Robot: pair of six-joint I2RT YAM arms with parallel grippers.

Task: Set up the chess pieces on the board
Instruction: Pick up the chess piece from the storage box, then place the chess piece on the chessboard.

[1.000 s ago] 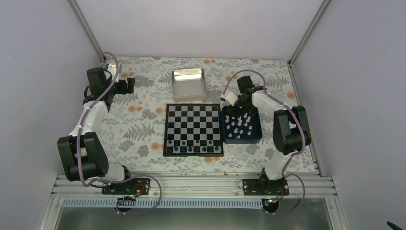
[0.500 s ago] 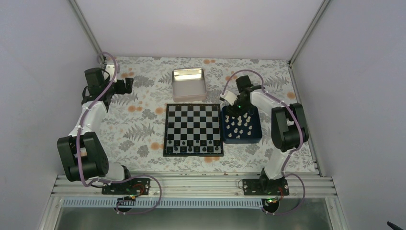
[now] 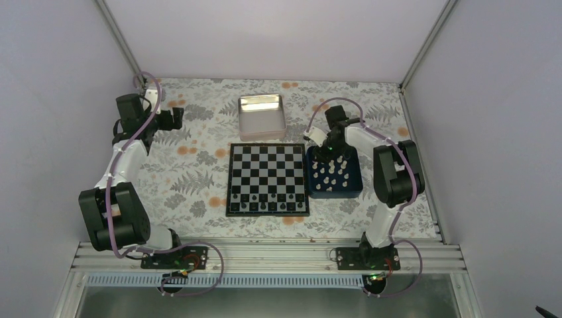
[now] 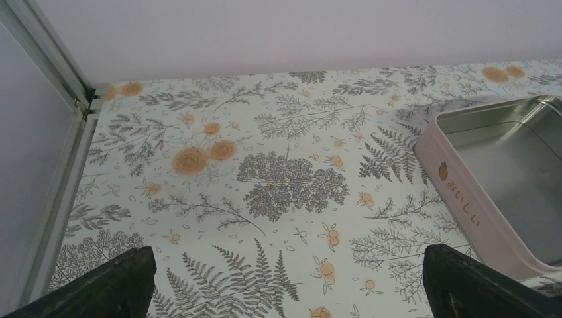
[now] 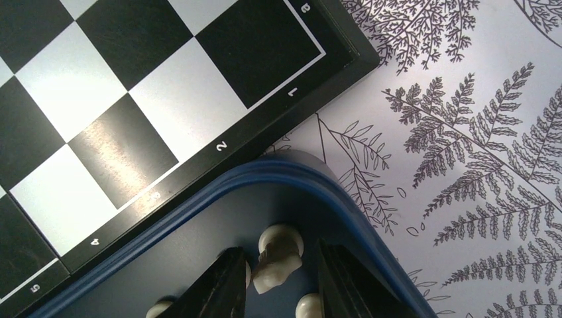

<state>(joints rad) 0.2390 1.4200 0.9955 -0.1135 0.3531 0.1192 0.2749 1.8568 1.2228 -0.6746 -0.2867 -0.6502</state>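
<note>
The chequered board (image 3: pixel 268 173) lies mid-table, and a corner of it shows in the right wrist view (image 5: pixel 132 99). Several white chess pieces (image 3: pixel 331 173) stand in a dark blue tray (image 3: pixel 354 192) right of the board. My right gripper (image 3: pixel 329 147) hangs over the tray's far-left corner. In the right wrist view it (image 5: pixel 278 285) is open, its fingers (image 5: pixel 219 291) on either side of a white knight (image 5: pixel 278 258) inside the tray rim (image 5: pixel 278 169). My left gripper (image 3: pixel 179 117) is open and empty at the far left, above the cloth (image 4: pixel 285 285).
A row of small dark pieces (image 3: pixel 268 206) stands on the board's near rank. A silver tin (image 3: pixel 261 117) sits behind the board, and its pink wall (image 4: pixel 464 192) shows in the left wrist view. More white pieces (image 5: pixel 308 306) stand beside the knight. Enclosure walls close in all around.
My right gripper has stayed over the blue tray's far-left corner. The left arm has barely moved.
</note>
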